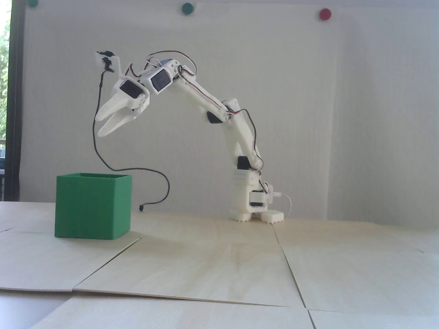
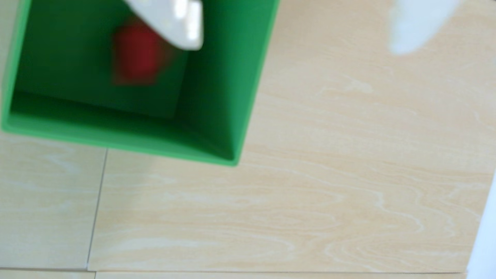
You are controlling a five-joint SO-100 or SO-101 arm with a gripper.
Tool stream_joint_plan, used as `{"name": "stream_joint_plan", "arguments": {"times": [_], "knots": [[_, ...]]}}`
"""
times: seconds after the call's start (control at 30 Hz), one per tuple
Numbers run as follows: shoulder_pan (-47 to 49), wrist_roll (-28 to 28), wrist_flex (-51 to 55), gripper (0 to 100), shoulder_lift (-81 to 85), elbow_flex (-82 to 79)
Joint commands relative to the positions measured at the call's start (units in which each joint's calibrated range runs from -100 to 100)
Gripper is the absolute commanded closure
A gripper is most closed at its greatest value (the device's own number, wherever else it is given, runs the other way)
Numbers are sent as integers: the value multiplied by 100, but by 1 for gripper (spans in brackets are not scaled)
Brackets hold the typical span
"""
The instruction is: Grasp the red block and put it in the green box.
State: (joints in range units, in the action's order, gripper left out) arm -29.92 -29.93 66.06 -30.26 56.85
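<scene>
- Clearly, the gripper (image 1: 100,126) hung high over the green box (image 1: 92,205), its two white fingers parted and nothing between them in the fixed view.
- Below the gripper, in the wrist view, the red block (image 2: 137,56) appeared inside the green box (image 2: 228,80), a blurred red patch low against the darker floor; whether it was resting or falling could not be told from the blur.
- One white finger (image 2: 177,24) crossed the top of that view and covered part of the block; the other (image 2: 418,24) showed as a pale smear off to the right, well apart from the first.
- Judging by the spread fingers and the block under them, the release looked done, and the arm (image 1: 219,109) was likely held above the rim so the block could drop in without touching a wall.
- The box was a matte, thin-walled open cube with sharp corners; the block looked small, solid and dull red.
- Beneath the gripper and out past the box lay the table (image 2: 322,187), pale wood-grain panels with thin seams between them.
- A thin black cable (image 1: 97,144) trailed from the gripper's mount down behind the box.
</scene>
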Motion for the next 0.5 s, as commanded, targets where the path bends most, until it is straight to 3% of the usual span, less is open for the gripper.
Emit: {"name": "stream_joint_plan", "arguments": {"times": [0.0, 0.17, 0.33, 0.47], "knots": [[-44, 36, -139, 98, 180, 473], [125, -6, 958, 98, 282, 544], [680, -27, 3099, 98, 598, 1041], [889, 421, 3318, 98, 780, 1085]]}}
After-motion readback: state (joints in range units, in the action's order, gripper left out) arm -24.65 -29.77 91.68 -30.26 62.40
